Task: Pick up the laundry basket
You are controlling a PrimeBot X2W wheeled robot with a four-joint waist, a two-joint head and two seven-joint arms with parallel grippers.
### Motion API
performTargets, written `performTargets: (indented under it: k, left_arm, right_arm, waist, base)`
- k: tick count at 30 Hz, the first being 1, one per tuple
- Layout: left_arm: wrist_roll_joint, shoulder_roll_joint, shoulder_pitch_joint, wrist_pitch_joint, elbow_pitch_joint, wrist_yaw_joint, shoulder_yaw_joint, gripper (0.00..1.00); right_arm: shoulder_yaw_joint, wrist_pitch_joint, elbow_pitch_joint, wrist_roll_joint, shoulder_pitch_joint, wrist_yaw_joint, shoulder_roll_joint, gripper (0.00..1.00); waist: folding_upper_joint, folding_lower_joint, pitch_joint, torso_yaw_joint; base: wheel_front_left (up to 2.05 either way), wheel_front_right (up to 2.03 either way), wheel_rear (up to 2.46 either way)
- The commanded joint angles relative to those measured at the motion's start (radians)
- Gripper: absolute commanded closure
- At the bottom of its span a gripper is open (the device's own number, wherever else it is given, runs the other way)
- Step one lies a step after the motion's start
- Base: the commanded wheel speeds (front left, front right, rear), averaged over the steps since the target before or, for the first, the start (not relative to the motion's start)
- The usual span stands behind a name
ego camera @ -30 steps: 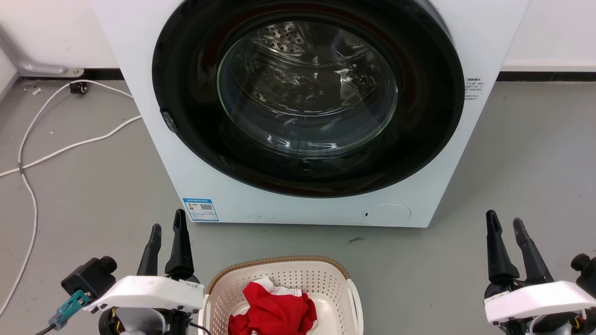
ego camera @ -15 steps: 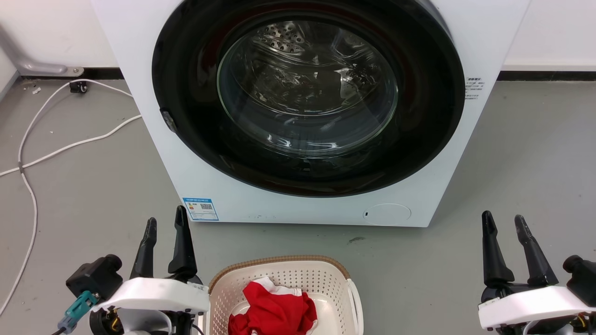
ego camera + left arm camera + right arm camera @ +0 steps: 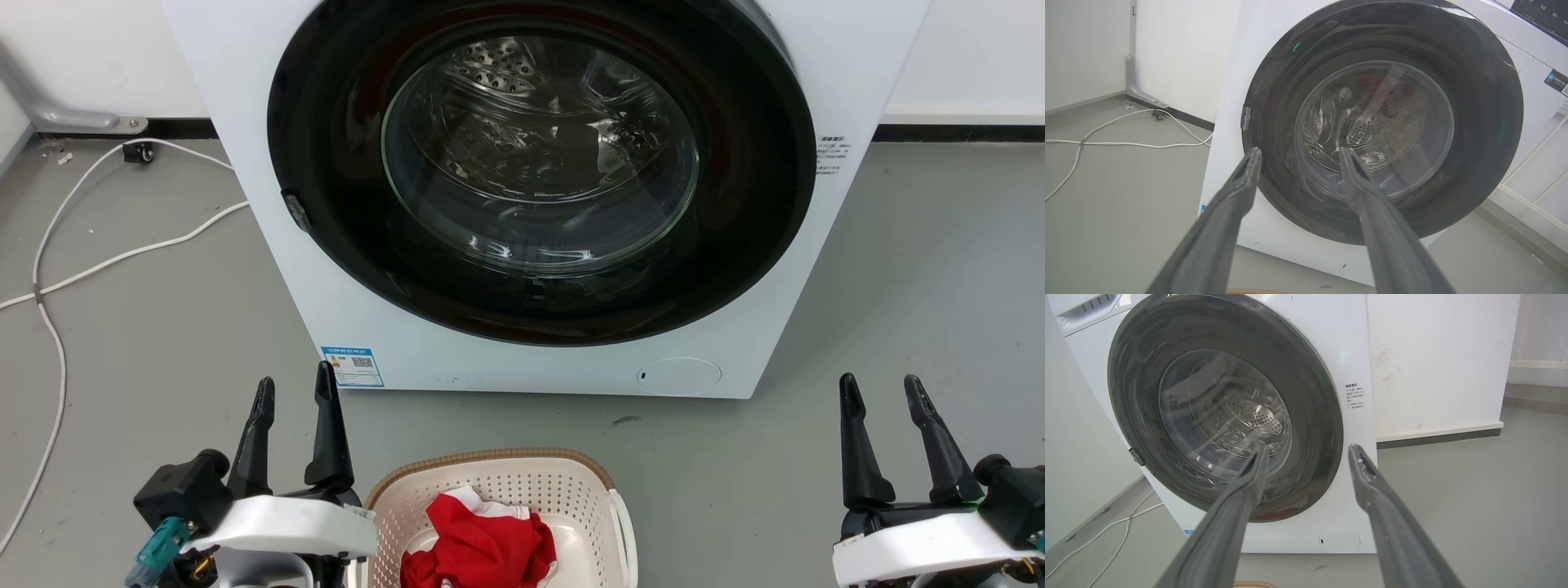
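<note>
1. The floor (image 3: 147, 351) is smooth grey, bare apart from a few dark scuffs near the washer's foot.
2. A white wall (image 3: 82, 57) runs behind, edged by a dark baseboard (image 3: 955, 133).
3. A white cable (image 3: 122, 257) loops across the floor on the robot's left, from the baseboard toward the head view's left edge.
4. The white washer (image 3: 490, 371) stands on the floor against the wall; its round dark door (image 3: 539, 310) is closed, and the steel drum (image 3: 498, 69) shows through the glass.
5. A blue sticker (image 3: 353, 367) sits low on the washer's front.
6. The basket (image 3: 490, 478) rests on the floor just before the washer, apart from it, at the head view's bottom middle, with a red cloth (image 3: 478, 547) inside.
7. The left end effector (image 3: 295, 377) hangs just beside the basket's left side, fingers spread, holding nothing.
8. The right end effector (image 3: 880, 381) hangs well apart to the basket's right, fingers likewise spread and empty.
</note>
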Motion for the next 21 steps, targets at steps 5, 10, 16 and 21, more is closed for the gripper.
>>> performTargets:
  k: [5,10,16,21]
  left_arm:
    - [0.071,0.003,0.009,-0.017,-0.010,0.003,-0.008,0.00]
    - [0.117,0.003,0.014,-0.029,-0.008,0.005,-0.017,0.00]
    - [0.176,0.003,0.020,-0.042,-0.004,0.006,-0.028,0.00]
    - [0.211,0.003,0.023,-0.052,-0.004,0.007,-0.031,0.00]
  right_arm:
    - [0.005,-0.018,-0.021,-0.066,0.010,0.000,-0.003,0.00]
    - [0.004,-0.029,-0.026,-0.108,0.017,0.000,-0.003,0.00]
    - [0.006,-0.044,-0.035,-0.169,0.026,0.000,-0.003,0.00]
    - [0.007,-0.054,-0.039,-0.208,0.037,0.000,-0.003,0.00]
  waist:
    - [0.0000,0.0000,-0.001,-0.002]
    - [0.0000,0.0000,-0.002,-0.003]
    - [0.0000,0.0000,-0.004,-0.003]
    - [0.0000,0.0000,-0.006,-0.003]
  base:
    - [0.00,0.00,0.00]
    - [0.00,0.00,0.00]
    - [0.00,0.00,0.00]
    - [0.00,0.00,0.00]
